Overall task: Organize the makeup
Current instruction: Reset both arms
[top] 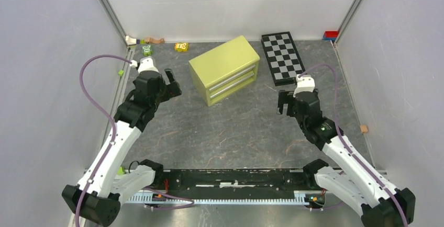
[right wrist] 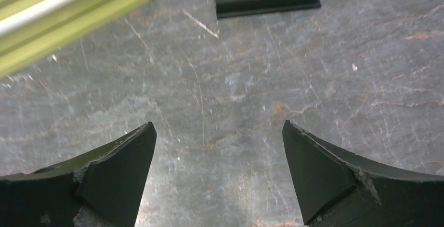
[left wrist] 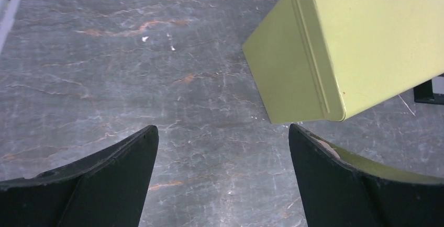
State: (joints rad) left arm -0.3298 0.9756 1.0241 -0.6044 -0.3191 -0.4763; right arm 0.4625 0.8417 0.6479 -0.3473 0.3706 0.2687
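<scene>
Back-left corner: a few small toys (top: 180,47) and odd bits sit along the wall. They're too tiny for me to tell if any of it is makeup.
Left arm (top: 148,87): reaches forward with its wrist just left of the chest, probably so it can get at that end.
Left jaws: wide apart and holding nothing. The wrist view shows them hanging over bare desk (top: 235,133), with the chest's end corner just past one finger.
Drawer chest (top: 225,69): olive-green, two drawers, both shut. It sits askew mid-desk with the drawer fronts angled toward the right arm, so I'd guess that side does the pulling.
Makeup: I honestly can't spot any out on the desk. My guess is it's in the drawers or needs to go there, so a drawer has to be opened first.
Checkerboard (top: 282,57): lies flat just right of the chest, near it but not touching. It isn't part of the job.
Right arm (top: 313,117): wrist sits in front of the checkerboard, facing the gap between board and chest.
Right jaws: spread apart too, empty, above bare desk.
</scene>
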